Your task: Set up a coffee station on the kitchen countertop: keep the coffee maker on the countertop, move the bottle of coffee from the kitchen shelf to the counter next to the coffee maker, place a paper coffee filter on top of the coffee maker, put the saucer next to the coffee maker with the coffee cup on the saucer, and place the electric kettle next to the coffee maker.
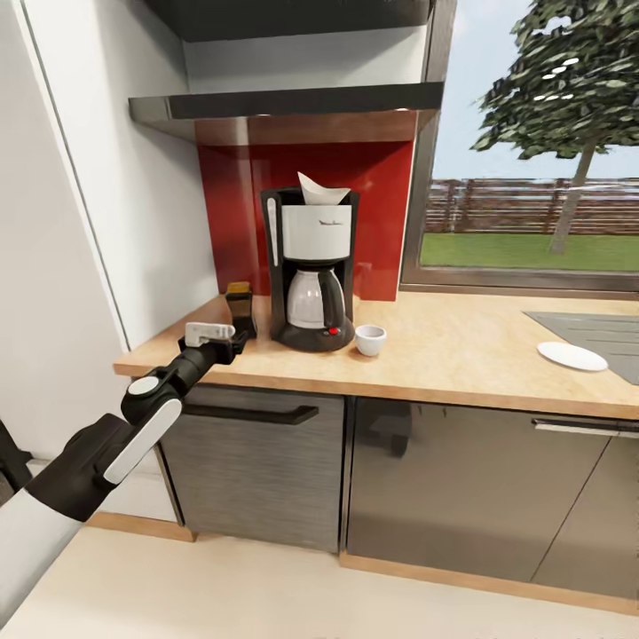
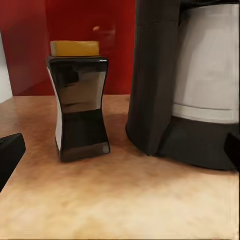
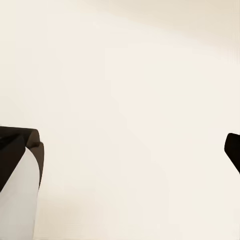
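Here: glossy waisted bottle of coffee (image 2: 80, 102), golden-brown lid, beside coffee maker (image 1: 311, 266).

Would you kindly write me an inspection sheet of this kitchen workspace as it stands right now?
Surface: wooden countertop, sink inset at its right end.
Job's things: coffee maker on the counter, paper filter on top of it; coffee jar standing beside it, on its left; cup on the bare counter by its right side, not on the saucer, which lies apart near the sink. Kettle: nothing seen.
Clutter: nothing seen.
Grippers: left gripper open, just short of the jar, holding nothing; right gripper open, facing a plain pale surface.
Cables: nothing seen.
Surroundings: red backsplash, shelf above, window with tree and fence.
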### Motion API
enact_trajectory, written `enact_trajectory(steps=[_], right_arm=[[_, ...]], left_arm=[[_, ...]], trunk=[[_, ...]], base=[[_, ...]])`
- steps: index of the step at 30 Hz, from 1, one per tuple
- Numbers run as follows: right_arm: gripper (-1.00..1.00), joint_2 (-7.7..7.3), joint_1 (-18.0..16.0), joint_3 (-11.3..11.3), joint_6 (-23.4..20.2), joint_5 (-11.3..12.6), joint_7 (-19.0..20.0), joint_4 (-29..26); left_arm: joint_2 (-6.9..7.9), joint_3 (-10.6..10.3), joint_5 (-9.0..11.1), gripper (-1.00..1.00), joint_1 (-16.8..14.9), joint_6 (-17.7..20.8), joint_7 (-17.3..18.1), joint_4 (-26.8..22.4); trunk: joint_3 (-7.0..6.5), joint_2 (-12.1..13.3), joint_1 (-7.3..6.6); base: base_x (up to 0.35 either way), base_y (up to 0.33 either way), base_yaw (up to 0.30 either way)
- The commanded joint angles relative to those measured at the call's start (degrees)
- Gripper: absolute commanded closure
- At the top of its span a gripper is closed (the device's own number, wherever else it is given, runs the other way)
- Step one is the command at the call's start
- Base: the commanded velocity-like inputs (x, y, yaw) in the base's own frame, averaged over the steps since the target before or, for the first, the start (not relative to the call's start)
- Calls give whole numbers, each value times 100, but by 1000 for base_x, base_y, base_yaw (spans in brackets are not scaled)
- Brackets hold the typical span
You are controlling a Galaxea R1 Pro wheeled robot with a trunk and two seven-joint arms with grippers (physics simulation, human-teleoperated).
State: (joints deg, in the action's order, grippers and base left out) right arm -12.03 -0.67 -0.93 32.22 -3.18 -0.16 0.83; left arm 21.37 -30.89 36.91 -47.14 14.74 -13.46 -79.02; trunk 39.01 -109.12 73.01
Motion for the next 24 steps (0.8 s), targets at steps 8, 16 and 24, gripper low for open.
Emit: enact_trajectory(steps=[8,16,24], right_arm=[[-100,-2,-4,-10,25,-30,-2,6],[-100,2,-4,-12,22,-33,-2,7],[-100,30,-8,-43,16,-67,28,-21]], left_arm=[[107,-51,85,-100,-7,26,218,-543],[427,-71,619,-100,489,26,4197,-488],[474,-803,807,-100,1226,-622,7562,1497]], trunk=[[6,-3,-1],[6,-3,-1],[6,-3,-1]], base=[[-14,0,0],[-1,0,0],[0,0,0]])
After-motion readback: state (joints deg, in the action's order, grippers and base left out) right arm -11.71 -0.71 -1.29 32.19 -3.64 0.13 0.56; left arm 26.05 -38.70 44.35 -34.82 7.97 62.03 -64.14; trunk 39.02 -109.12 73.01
